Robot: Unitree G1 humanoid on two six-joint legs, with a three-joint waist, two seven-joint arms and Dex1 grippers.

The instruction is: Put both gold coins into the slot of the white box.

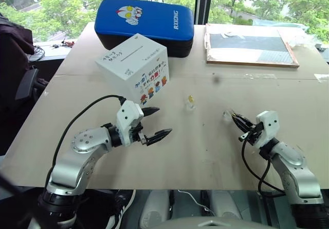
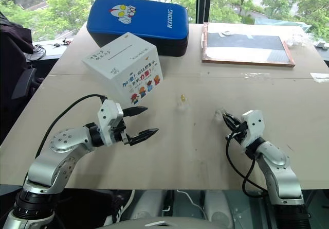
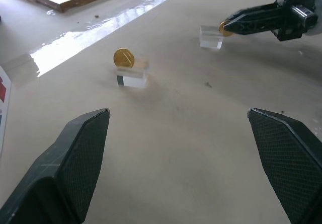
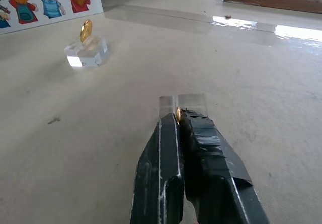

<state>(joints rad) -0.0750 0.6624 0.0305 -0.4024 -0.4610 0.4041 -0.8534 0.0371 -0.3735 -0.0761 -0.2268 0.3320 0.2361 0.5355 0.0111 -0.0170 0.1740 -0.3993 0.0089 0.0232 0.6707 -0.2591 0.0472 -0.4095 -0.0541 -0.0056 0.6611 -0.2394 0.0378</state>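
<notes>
In the head views we see the white box (image 1: 135, 60) at far left of the table (image 1: 205, 152), slot (image 1: 134, 49) facing up so a coin can drop in from above, with the blue padded case (image 1: 145, 23) right behind it and a wood-framed board (image 1: 250, 45) far right. One gold coin (image 1: 190, 99) stands on edge in a small clear holder (image 1: 191, 105) mid-table, well apart from the box; we judge it is propped upright so thin fingers can pinch its faces. The left gripper (image 1: 154, 123) hovers near and left of that coin, jaws wide apart and holding nothing, looks staged for its own pick. The right gripper (image 1: 237, 122) sits at the second clear holder (image 1: 226, 116) on the right, jaws together. In the left wrist view, the two spread fingertips (image 3: 83, 148) frame the standing coin on its clear block, not touching it; farther off the right gripper's tips pinch the second gold coin (image 3: 224, 28) right beside its block. In the right wrist view, the fingers are clamped on that coin's edge (image 4: 178, 114), with the holder (image 4: 183, 103) just past the tips, so we judge the coin is gripped but not yet lifted clear; the other coin (image 4: 86, 30) stands far left in front of the box's cartoon side (image 4: 48, 0).
</notes>
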